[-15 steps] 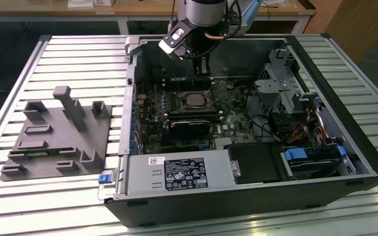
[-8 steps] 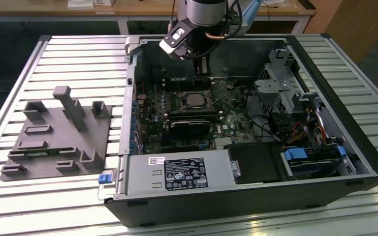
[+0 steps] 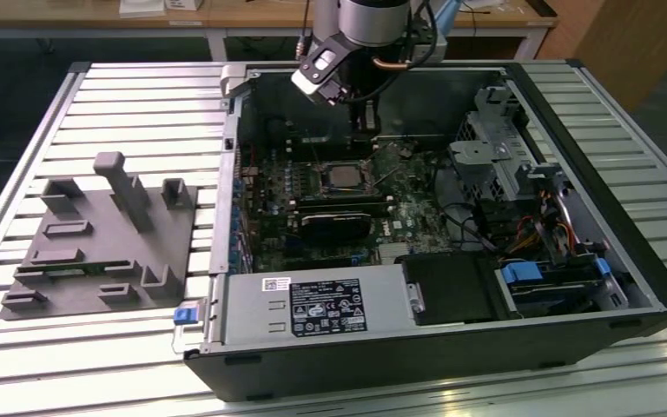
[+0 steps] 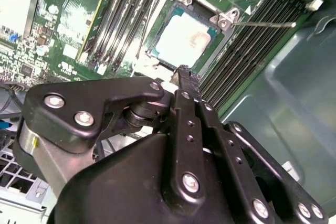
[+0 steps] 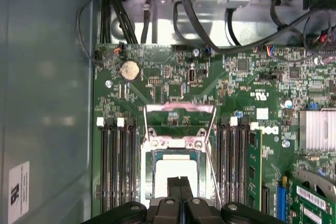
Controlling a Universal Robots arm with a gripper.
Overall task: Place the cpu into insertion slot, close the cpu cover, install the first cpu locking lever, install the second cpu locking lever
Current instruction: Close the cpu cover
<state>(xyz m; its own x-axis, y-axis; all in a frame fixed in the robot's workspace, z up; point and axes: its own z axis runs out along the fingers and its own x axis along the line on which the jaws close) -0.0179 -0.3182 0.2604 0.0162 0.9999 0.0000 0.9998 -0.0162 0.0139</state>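
I see the gripper (image 5: 180, 181) clenched, its two fingers pressed together with nothing between them. In the exterior view it hangs in the upper middle of the frame, over the open case (image 3: 450, 365). The cpu (image 5: 176, 170) lies flat in the insertion slot (image 5: 148, 171), under the fingertips; I cannot tell if they touch. The cpu cover (image 5: 180, 109) stands open beside it.

The arm (image 3: 371, 17) hangs steeply above the cpu (image 5: 176, 167), wrist pointing straight down. Its tool (image 5: 180, 182) hovers just over the cpu's edge, fingers (image 5: 174, 188) pressed together with nothing between them.
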